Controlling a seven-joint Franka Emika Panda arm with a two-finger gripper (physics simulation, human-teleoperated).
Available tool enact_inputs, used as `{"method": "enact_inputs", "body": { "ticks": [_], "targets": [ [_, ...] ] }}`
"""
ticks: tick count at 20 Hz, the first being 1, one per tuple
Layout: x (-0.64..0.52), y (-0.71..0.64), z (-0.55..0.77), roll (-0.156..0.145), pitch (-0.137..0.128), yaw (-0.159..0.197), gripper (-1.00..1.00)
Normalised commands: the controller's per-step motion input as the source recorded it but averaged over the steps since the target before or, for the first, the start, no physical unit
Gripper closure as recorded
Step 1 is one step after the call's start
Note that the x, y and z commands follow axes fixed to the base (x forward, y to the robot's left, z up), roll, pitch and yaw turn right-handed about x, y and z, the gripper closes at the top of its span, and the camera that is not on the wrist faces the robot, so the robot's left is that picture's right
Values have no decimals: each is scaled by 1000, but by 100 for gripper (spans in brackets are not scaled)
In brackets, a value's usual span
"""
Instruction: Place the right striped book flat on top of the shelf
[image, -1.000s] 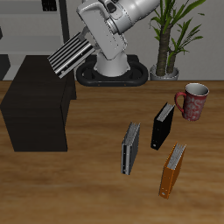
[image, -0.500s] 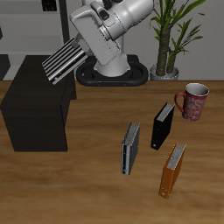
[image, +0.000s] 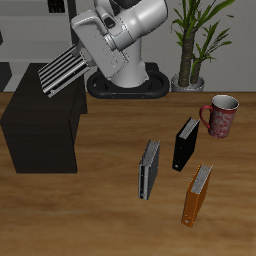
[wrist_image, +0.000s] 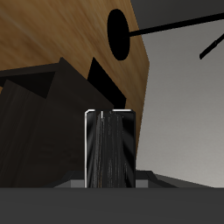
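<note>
The right striped book (image: 60, 72), with fine black-and-white stripes, is held in my gripper (image: 88, 50) and hangs tilted in the air above the shelf (image: 40, 125), a low matte-black cabinet with a flat top. The book's lower end is close over the shelf's top, apart from it. In the wrist view the striped book (wrist_image: 109, 149) stands between my fingers with the black shelf (wrist_image: 44, 114) beneath it. My gripper is shut on the book.
A greyer striped book (image: 149, 167), a black book (image: 186, 143) and an orange book (image: 197, 193) stand on the wooden table. A patterned mug (image: 221, 114) and a potted plant (image: 195, 45) stand farther back. The robot's base (image: 125, 85) is beside the shelf.
My gripper has carried the striped book farther over the shelf and flattened its tilt. The other books have not moved.
</note>
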Motion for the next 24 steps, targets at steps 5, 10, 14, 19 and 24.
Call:
{"method": "enact_inputs", "body": {
  "ticks": [5,10,14,19,24],
  "targets": [
    [85,-176,-68,-16,20,-26,100],
    [90,-284,-82,5,96,-78,100],
    [96,-190,-115,76,137,-176,-100],
    [89,1,-91,125,105,-105,-100],
    [297,86,2,108,45,-68,-100]
  ]
}}
